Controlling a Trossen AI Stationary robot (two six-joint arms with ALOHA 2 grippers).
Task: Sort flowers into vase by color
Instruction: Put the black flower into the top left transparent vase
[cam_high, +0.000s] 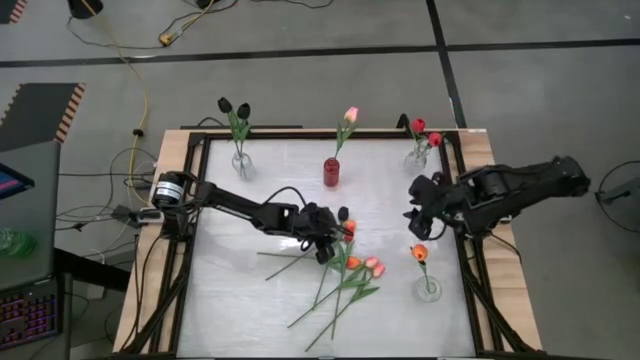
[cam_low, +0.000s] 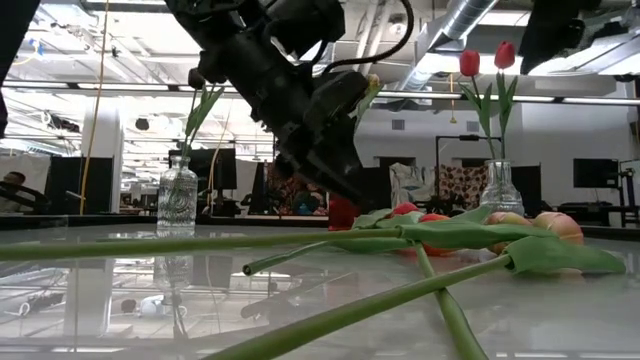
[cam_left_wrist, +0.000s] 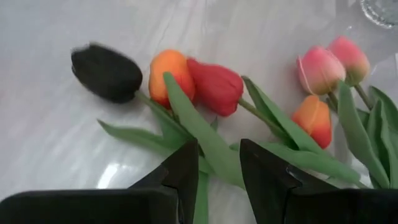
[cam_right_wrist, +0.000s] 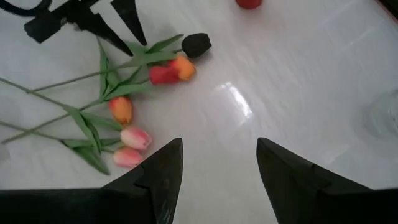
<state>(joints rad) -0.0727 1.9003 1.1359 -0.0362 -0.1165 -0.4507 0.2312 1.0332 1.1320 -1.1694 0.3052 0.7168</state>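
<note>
Several loose tulips lie flat in a heap on the white table (cam_high: 240, 300): a black head (cam_left_wrist: 106, 73), an orange head (cam_left_wrist: 168, 74), a red head (cam_left_wrist: 214, 87), two pink heads (cam_left_wrist: 320, 68) and another orange head (cam_left_wrist: 314, 118). My left gripper (cam_left_wrist: 219, 168) is open and low over the heap (cam_high: 340, 270). Its fingers stand on either side of a green leaf (cam_left_wrist: 205, 140) below the red head. My right gripper (cam_right_wrist: 219, 168) is open and holds nothing, above bare table right of the heap (cam_high: 413, 218). My left gripper comes at the heap slanting down from the table's left, with the green leaf (cam_left_wrist: 214, 155) running between its two fingers. I cannot tell whether the fingers touch the leaf or the stems under it.
Four vases stand around the heap: a clear one with two black tulips (cam_high: 240, 165), a red one with a pink tulip (cam_high: 331, 172), a clear one with two red tulips (cam_high: 417, 155), and a clear one with an orange tulip (cam_high: 427, 288). Long stems (cam_low: 330, 320) stretch toward the near edge.
</note>
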